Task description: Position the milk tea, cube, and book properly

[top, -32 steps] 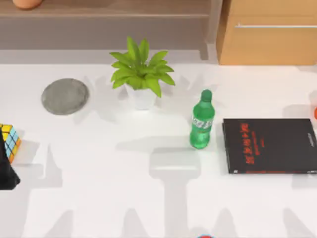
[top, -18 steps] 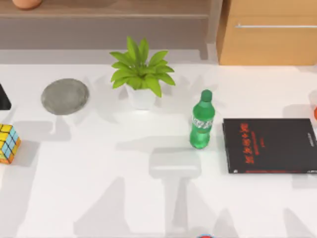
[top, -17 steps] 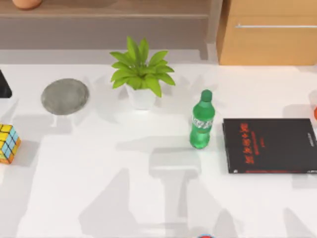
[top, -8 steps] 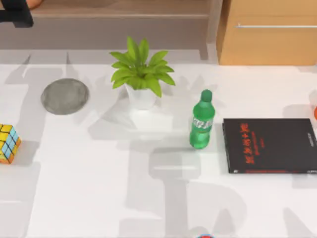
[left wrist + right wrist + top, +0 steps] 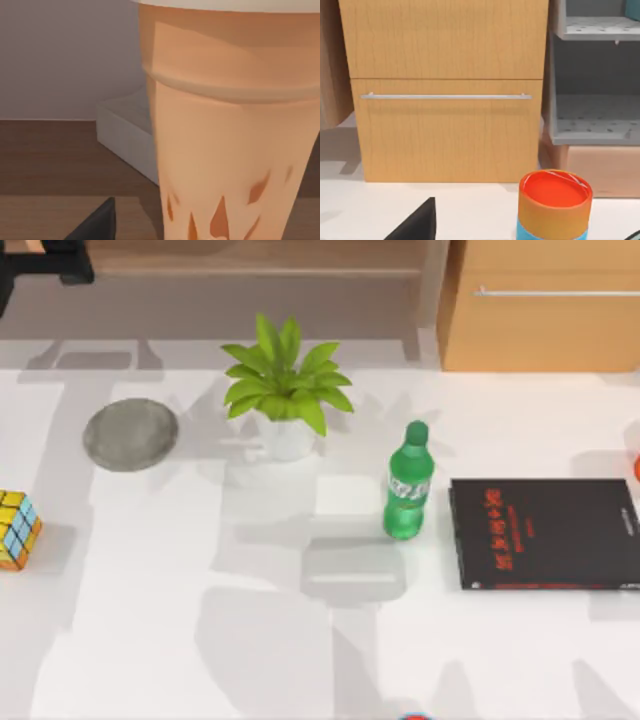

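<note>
Table is plain white w/ grey arm shadows across it, backed by a wooden shelf at the far edge and a wood drawer cabinet far right; on it you've got a grey round mat far left, potted plant, green bottle and black book at right. Cube sits at the table's left edge, nothing touching it. Left gripper is up at the far-left corner by the shelf w/ the milk tea right in front of its wrist cam, over brown wood, but you can't tell its finger opening or whether it grips the cup; right gripper is likewise unclear, its cam facing the cabinet and an orange-topped can.
</note>
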`<action>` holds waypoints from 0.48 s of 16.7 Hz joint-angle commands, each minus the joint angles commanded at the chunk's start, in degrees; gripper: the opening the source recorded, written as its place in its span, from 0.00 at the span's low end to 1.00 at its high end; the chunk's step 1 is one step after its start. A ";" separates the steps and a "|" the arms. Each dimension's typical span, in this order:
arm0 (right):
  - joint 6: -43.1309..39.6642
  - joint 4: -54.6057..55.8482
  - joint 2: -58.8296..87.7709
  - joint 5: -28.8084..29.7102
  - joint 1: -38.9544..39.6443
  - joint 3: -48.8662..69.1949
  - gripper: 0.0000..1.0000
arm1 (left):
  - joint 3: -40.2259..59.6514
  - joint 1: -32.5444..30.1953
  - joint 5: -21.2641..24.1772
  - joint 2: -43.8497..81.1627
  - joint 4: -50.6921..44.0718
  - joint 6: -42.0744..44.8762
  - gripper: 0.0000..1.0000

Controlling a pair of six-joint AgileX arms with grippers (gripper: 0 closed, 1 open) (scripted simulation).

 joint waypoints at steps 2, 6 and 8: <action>0.00 0.00 0.00 0.00 0.00 0.00 1.00 | 0.16 0.01 0.00 0.30 0.14 0.00 1.00; 0.00 0.00 0.00 0.00 0.00 0.00 1.00 | 0.05 0.07 -0.01 0.24 -0.02 0.00 1.00; 0.00 0.00 0.00 0.00 0.00 0.00 1.00 | 2.18 -0.01 0.00 1.81 -0.61 0.00 1.00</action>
